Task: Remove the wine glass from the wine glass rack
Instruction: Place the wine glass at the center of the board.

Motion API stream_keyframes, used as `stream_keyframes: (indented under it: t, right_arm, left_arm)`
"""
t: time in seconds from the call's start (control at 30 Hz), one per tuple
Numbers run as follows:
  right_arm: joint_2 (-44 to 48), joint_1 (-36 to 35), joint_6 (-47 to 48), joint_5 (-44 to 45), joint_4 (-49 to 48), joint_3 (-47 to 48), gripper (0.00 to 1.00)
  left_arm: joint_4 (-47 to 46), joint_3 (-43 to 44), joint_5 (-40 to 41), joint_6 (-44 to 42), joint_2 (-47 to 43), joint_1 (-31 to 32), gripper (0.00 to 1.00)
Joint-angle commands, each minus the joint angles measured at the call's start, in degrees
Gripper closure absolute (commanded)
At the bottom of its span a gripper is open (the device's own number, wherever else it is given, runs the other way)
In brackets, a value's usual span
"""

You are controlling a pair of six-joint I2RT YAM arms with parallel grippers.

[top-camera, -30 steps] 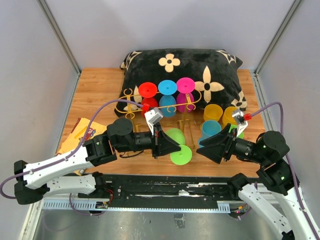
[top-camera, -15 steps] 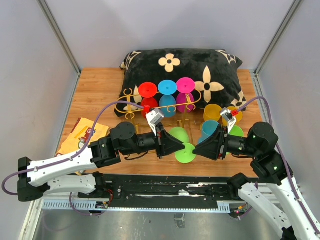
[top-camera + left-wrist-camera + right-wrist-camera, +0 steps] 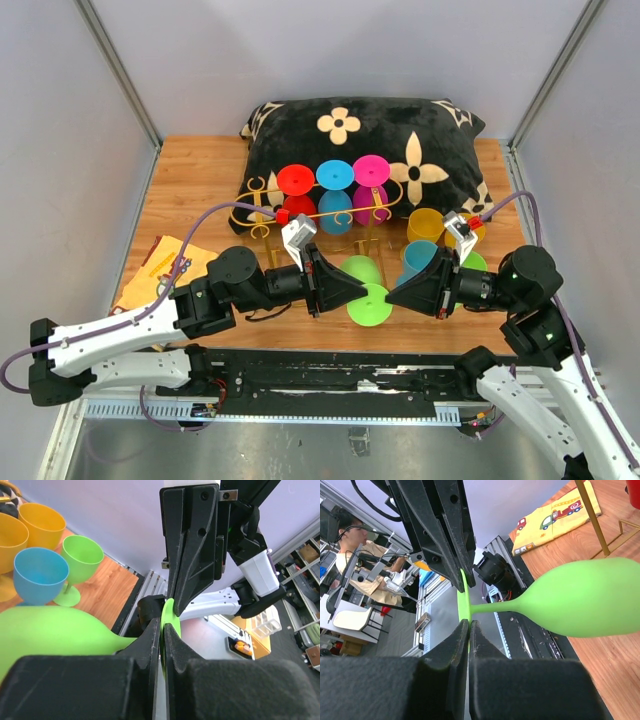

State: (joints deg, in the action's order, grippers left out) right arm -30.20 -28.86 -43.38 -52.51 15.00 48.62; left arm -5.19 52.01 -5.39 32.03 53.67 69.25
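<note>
The lime-green plastic wine glass [image 3: 366, 306] is off the rack and is held sideways in the air above the table. Its round foot is pinched between the left gripper [image 3: 355, 290] and the right gripper [image 3: 397, 297] (bowl toward the rack). The thin gold wire rack with curly scrolls [image 3: 250, 212] stands upright farther back, carrying three coloured glasses [image 3: 335, 180].

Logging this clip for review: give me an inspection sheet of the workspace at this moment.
Surface: wooden table, no spill seen.
Job's things: wine glass rack before the pillow, red glass, blue glass, magenta glass hanging on it; green wine glass off it, held sideways.
Clutter: yellow glasses, light-blue glass, small green glass standing right; yellow cloth left.
Grippers: left gripper and right gripper, fingers shut on the green glass's foot.
Cables: purple cable looping over each arm.
Surroundings: grey walls; seated person in right wrist view.
</note>
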Motion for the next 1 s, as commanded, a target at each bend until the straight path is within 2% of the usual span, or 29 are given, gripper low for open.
stream_keyframes:
  t: [0.0,0.1,0.2,0.53,0.73,0.97]
  right_arm:
    - [1.22,-0.56,-0.87,-1.69,-2.59,0.16,0.99]
    - [1.68,-0.58,-0.13,-0.67,-1.81,0.38,0.99]
    - [2.16,-0.58,1.74,1.41,0.91,1.16,0.99]
    - [4.45,-0.58,5.76,9.01,5.33,1.94,0.99]
    - [5.14,-0.54,5.93,9.79,5.15,1.67,0.99]
    - [5.69,-0.58,5.88,8.87,4.86,1.24,0.99]
  left_arm:
    - [-2.74,-0.86,0.50,-0.87,-0.35,0.40,0.87]
    - [-2.31,-0.50,-1.63,-1.26,0.34,0.36,0.73]
    - [-0.55,0.36,-3.75,-1.54,1.34,0.36,0.68]
    - [5.59,1.44,-7.20,-0.30,2.17,0.38,0.65]
    - [5.07,0.67,-6.16,1.28,2.51,0.37,0.65]
    - [2.24,1.02,-7.86,3.10,5.35,0.40,0.69]
